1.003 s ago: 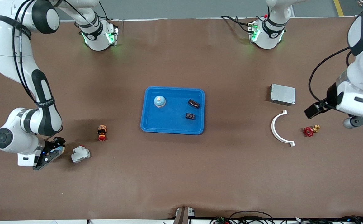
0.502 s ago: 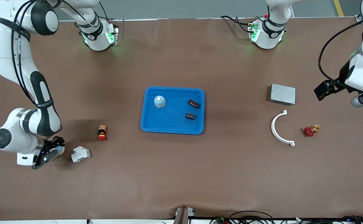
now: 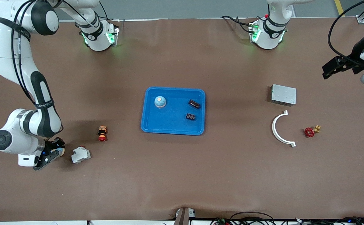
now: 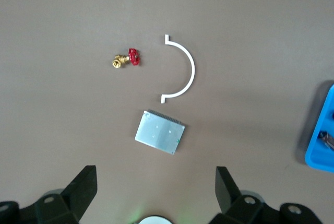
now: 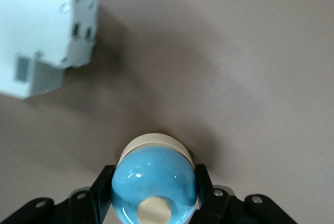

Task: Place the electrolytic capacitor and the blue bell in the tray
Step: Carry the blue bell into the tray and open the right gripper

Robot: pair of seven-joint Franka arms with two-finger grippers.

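The bright blue tray [image 3: 169, 123] lies mid-table. In it are a blue bell [image 3: 159, 101], a dark cylindrical capacitor [image 3: 194, 104] and a small black part [image 3: 190, 117]. My right gripper [image 3: 55, 151] is low at the table beside the white breaker, toward the right arm's end. It is shut on a second blue bell [image 5: 154, 182] with a cream base and button. I cannot tell if this bell touches the table. My left gripper [image 3: 333, 67] is open and empty, high over the left arm's end of the table. Its wrist view [image 4: 155, 179] shows the valve, the arc, the metal box and an edge of the tray below it.
A white breaker [image 3: 81, 154] and a red-orange push button [image 3: 102, 133] lie near my right gripper. A grey metal box [image 3: 283, 94], a white arc [image 3: 278, 131] and a red valve [image 3: 310, 131] lie toward the left arm's end.
My left arm has risen and drawn back toward its base and the table's end. My right gripper has barely shifted and has just closed on the bell.
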